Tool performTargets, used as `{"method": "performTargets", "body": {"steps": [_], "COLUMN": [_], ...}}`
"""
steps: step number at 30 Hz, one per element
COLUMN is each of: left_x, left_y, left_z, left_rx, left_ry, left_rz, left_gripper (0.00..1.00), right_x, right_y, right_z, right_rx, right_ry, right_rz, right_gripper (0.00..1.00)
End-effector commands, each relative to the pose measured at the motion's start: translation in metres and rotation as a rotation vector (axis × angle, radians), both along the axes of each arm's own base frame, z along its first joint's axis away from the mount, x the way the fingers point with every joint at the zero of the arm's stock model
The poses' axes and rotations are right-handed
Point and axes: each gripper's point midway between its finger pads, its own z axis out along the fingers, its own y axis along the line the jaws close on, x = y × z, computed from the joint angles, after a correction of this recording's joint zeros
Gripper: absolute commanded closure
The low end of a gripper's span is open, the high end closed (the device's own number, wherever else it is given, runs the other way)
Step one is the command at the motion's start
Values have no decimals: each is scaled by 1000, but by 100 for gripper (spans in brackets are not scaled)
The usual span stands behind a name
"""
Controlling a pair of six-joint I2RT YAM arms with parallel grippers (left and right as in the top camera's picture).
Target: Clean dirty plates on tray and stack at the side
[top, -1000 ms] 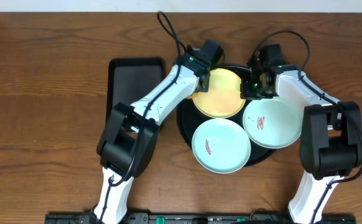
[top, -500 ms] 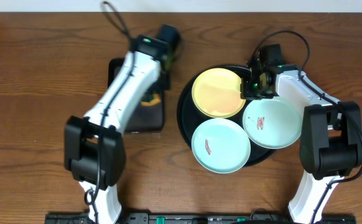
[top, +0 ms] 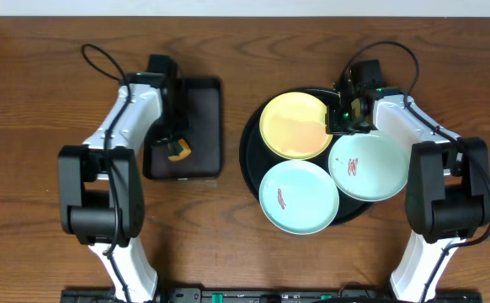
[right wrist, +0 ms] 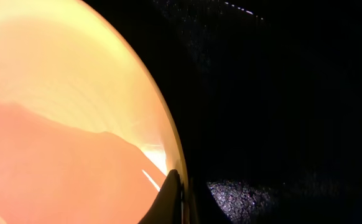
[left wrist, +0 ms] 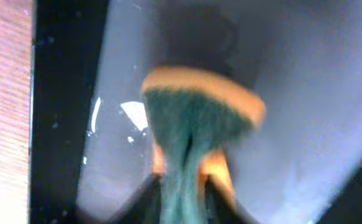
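It looked like a robotics lab. A left arm [top: 131,118] and right arm [top: 401,118] rose from the wooden table's [top: 18,210] near edge, a white wall [top: 102,7] beyond its far edge.

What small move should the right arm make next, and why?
Probably lift the yellow plate off the round tray toward the side: the right gripper is shut on its rim, no red smear shows on it, and the left gripper holds the sponge away over the rectangular tray.
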Motion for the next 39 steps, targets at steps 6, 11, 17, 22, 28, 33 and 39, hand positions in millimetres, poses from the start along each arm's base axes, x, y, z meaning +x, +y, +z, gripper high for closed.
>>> {"method": "performTargets", "body": {"steps": [6, 11, 17, 22, 28, 33, 39], "left_x": [-5, -21, -50, -80, -110, -130, -141], "left_y": [-10, -9, -7, -6, -5, -4, -3], "left_z": [107, 158, 190, 223, 266, 289, 300], "left_rx": [-98, -98, -100, -104, -106, -107, -108], "left_ry": [-245, -369, -413, -486, -644, -737, -788], "left_rz": [-73, -77, -78, -82, -88, -92, -94], "left_gripper": [28, 21, 19, 18, 15, 15, 15], "right_x": [0, 16, 26, 16, 15, 16, 12], "right_y": [-6, -4, 26, 106, 179, 228, 248], "right_z": [14, 72, 150, 184, 198, 193, 210], "right_rx": [-59, -38, 6, 43, 0, -120, -289], "right_ry": [-44, -207, -440, -600, -784, -946, -1099], "right_rz": [35, 30, 82, 263, 348, 458, 486], "right_gripper": [99, 99, 99, 99, 99, 99, 99]}}
